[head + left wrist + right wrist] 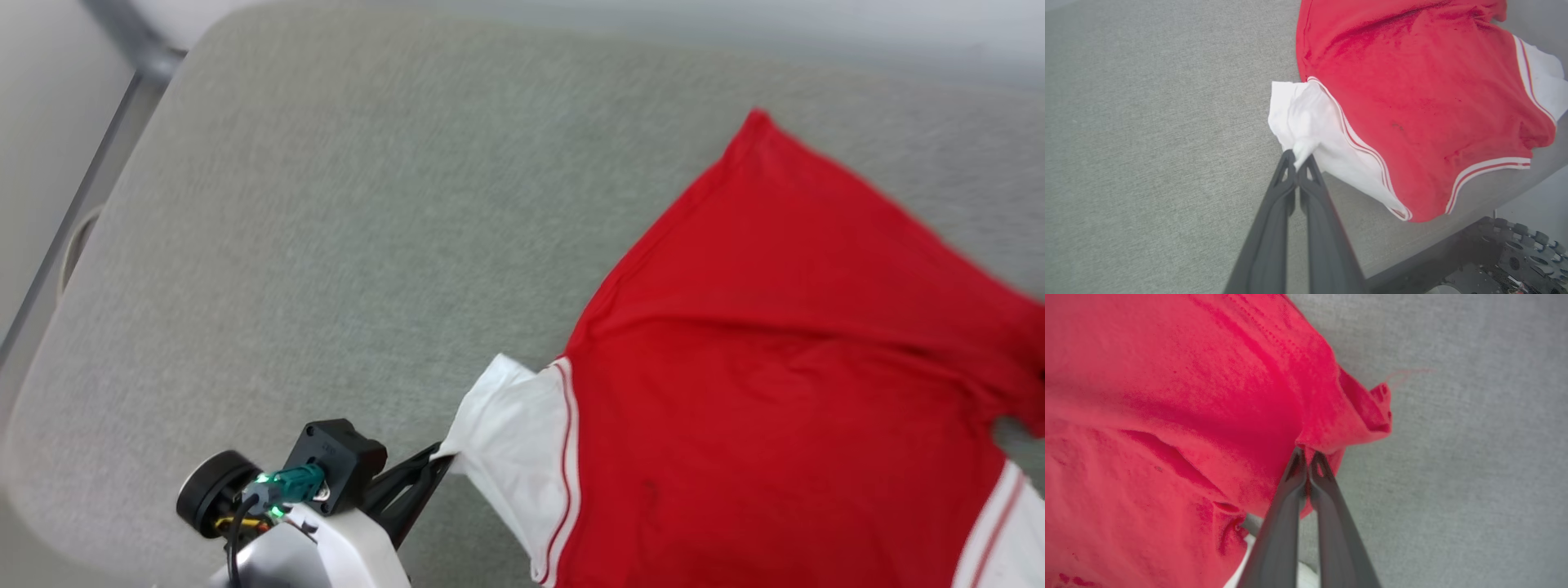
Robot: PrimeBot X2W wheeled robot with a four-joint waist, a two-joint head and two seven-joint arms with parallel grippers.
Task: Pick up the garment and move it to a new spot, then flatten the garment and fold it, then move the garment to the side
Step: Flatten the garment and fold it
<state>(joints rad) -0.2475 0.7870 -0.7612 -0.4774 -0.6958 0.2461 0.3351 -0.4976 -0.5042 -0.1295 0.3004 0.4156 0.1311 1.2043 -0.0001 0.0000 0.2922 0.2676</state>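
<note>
Right gripper (1308, 455) tight on red garment (1167, 396) (over grey surface (1453, 457))

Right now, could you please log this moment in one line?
jersey: on grey cushion; left claw: shut on sleeve; right claw: shut on edge

A grey fabric-covered pad (326, 245) with rounded corners is stretching across most of the scene, its woven surface looking finely speckled. A grey metal bar (139, 45) is running diagonally past its far left corner. Pale floor (33, 122) is lying beyond the left edge.

Garment (775, 343) on padded surface (326, 204), right side
</note>
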